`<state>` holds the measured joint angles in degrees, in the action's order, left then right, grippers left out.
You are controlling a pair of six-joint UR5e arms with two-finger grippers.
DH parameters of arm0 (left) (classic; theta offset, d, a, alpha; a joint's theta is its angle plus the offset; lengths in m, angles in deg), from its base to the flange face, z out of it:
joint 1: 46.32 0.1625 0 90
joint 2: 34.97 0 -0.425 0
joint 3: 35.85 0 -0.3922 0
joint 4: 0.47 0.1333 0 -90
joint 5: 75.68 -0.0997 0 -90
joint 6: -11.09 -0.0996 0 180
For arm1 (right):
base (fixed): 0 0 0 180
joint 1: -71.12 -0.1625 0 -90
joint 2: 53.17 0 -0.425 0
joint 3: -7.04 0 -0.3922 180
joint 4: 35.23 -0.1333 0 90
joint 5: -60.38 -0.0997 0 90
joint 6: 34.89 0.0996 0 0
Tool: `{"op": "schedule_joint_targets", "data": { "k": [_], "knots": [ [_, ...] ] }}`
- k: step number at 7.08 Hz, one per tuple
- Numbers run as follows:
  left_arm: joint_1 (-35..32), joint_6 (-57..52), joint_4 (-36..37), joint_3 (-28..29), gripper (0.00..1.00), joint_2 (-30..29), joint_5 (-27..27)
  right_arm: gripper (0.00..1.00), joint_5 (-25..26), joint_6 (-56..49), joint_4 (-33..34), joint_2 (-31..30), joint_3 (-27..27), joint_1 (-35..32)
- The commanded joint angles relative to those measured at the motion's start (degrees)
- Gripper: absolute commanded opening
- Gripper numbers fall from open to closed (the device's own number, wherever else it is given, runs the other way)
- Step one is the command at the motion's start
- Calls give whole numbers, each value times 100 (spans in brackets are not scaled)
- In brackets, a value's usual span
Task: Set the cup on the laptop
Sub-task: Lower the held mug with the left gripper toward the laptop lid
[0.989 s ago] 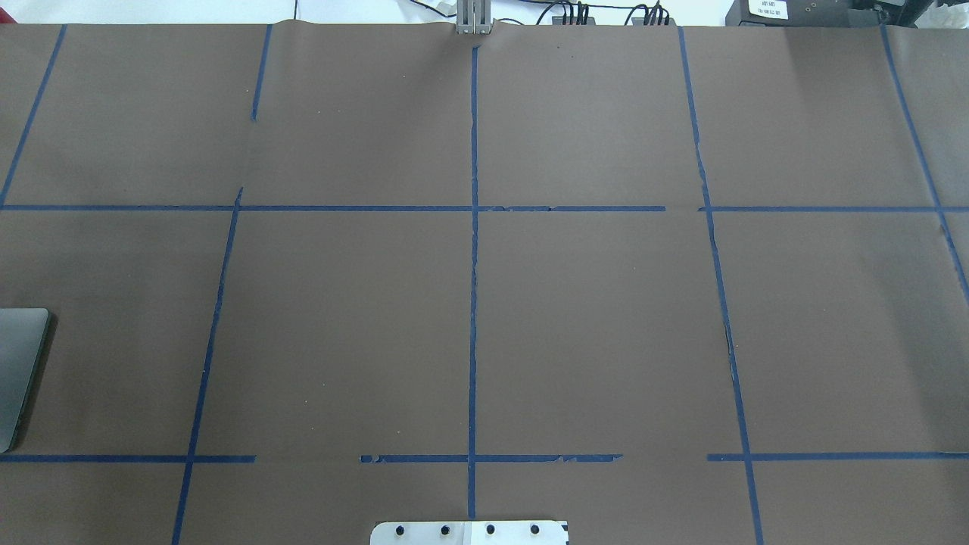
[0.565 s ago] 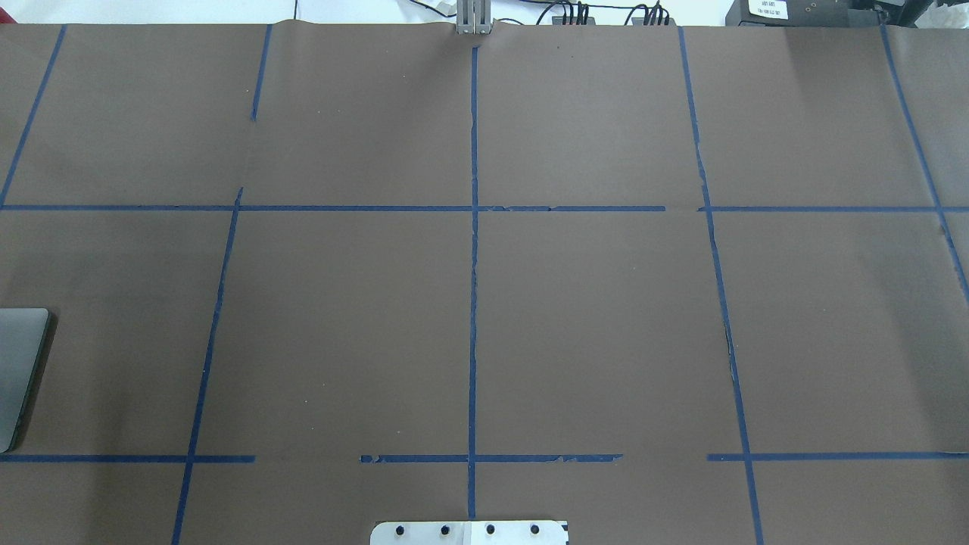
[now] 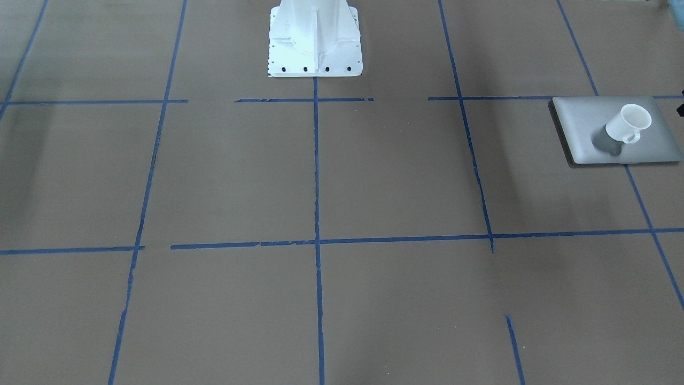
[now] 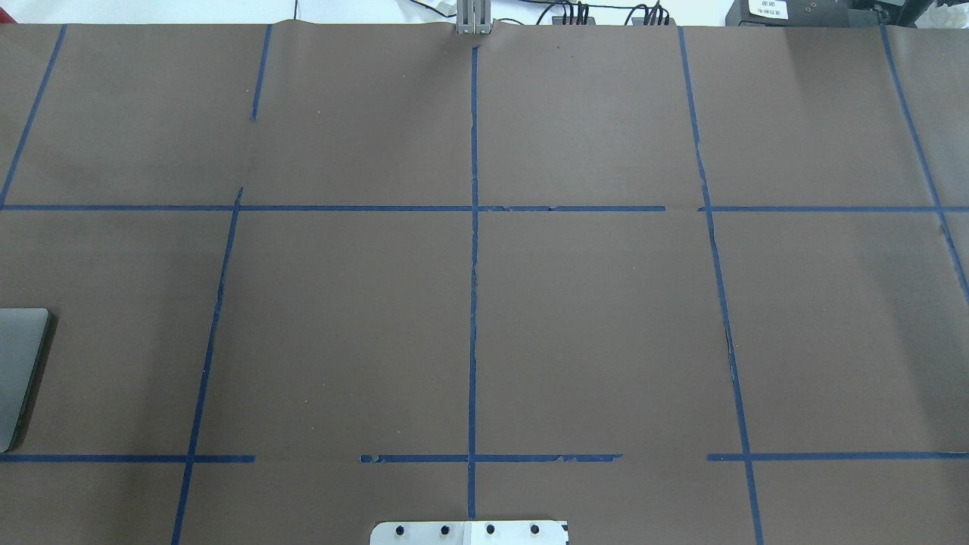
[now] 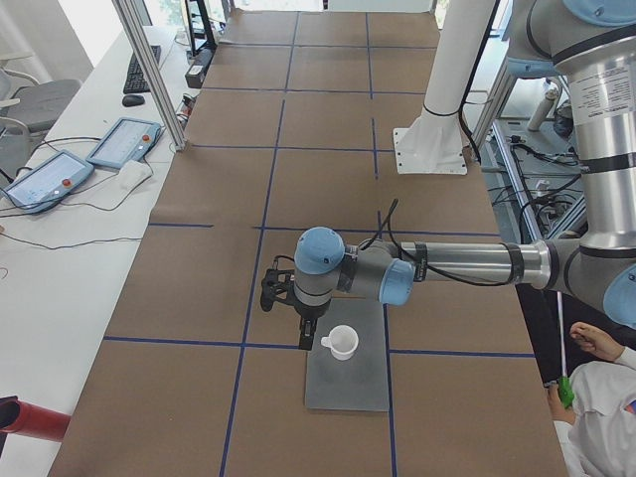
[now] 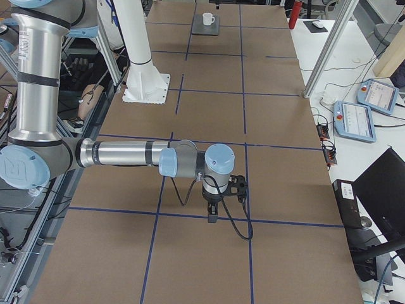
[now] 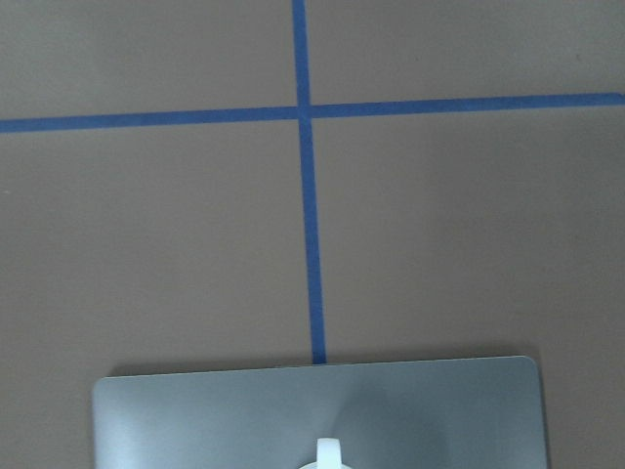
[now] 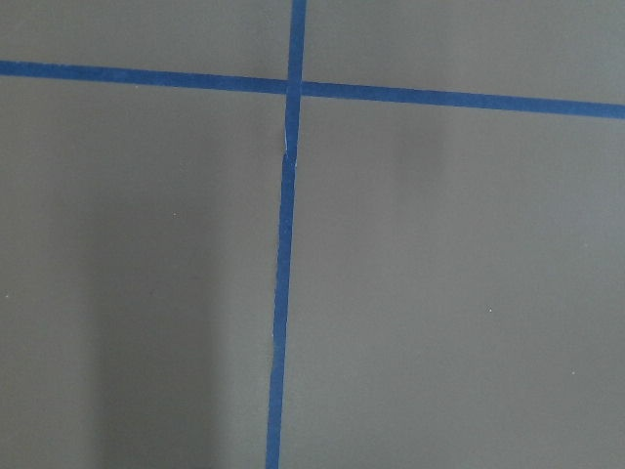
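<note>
The white cup [image 3: 628,122] stands upright on the silver-grey laptop [image 3: 577,123], handle toward the operators' side. It also shows in the exterior left view [image 5: 343,343] on the laptop [image 5: 348,383] and, far off, in the exterior right view [image 6: 207,19]. The overhead view shows only the laptop's corner [image 4: 19,363]. The left wrist view shows the laptop's lid [image 7: 244,420] and the cup's handle [image 7: 329,454] at the bottom edge. My left gripper [image 5: 307,331] hangs beside the cup; I cannot tell if it is open. My right gripper [image 6: 212,214] hangs over bare table; I cannot tell its state.
The brown table cover [image 4: 590,318] carries a grid of blue tape lines [image 4: 473,303]. The robot's white base [image 3: 314,37] stands at mid table edge. A person [image 5: 596,397] sits near the left end. Tablets [image 5: 124,144] lie on a side bench.
</note>
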<state>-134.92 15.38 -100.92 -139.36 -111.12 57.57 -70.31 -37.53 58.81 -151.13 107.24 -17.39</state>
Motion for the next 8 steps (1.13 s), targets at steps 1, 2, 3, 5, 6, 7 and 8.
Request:
{"op": "schedule_joint_targets", "data": {
  "k": [1,2,3,5,6,7,8],
  "knots": [
    [-246,-271,334,-20,100,-14,235,100,0,0,0,-3,0,0],
    [-246,-192,334,50,100,-23,481,100,0,0,-9,-3,0,0],
    [-246,-130,325,51,100,-31,527,100,0,0,0,-3,0,0],
    [-246,-173,299,59,100,12,483,100,0,0,-9,5,0,0],
    [-246,-174,281,68,100,30,483,100,0,0,0,5,0,0],
    [-246,-182,264,68,100,39,527,100,0,0,0,5,0,0],
    [-246,-182,255,77,100,56,536,100,0,0,-9,5,0,0]
  ]
}}
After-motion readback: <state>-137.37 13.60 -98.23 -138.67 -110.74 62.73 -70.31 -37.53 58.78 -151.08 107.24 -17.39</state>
